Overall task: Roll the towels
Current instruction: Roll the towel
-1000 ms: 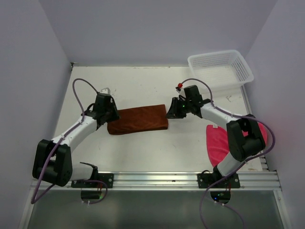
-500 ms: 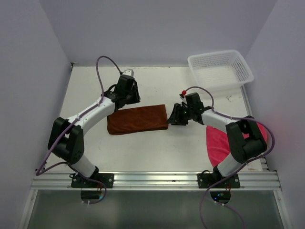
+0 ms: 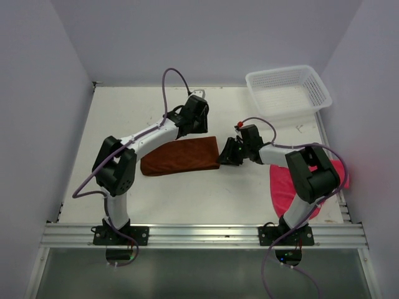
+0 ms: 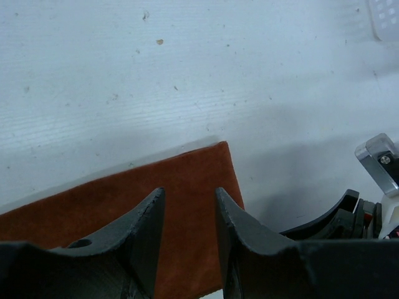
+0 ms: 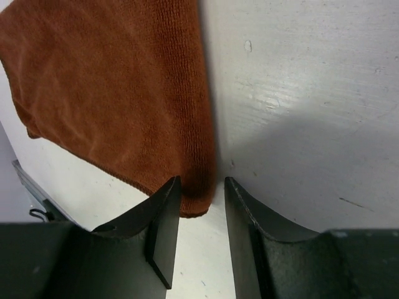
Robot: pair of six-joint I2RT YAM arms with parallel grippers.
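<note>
Between the left jaws, the rust-brown towel (image 4: 187, 174) is showing through the gap. These jaws are standing spread, gripping nothing, and are hanging over the towel's far right corner, which is ending just ahead of their tips. Off to their right, the black tips of the other arm are peeking into the left wrist view. Between the right jaws, likewise spread and holding nothing, the towel's right-hand edge is running lengthwise, and its near corner is lying inside the gap. Brown cloth is filling the side beyond one jaw, and bare white table (image 5: 312, 93) is lying beyond the other. Whether either pair is touching the cloth I cannot tell. From above, the folded brown towel is stretching away leftward from both pairs of jaws. Behind the right jaws, back near that arm's base, the pink towel (image 3: 280, 187) is lying partly under the arm. Beyond the right jaws, toward the far right corner, a white mesh basket (image 3: 288, 90) is sitting well apart from both towels.
</note>
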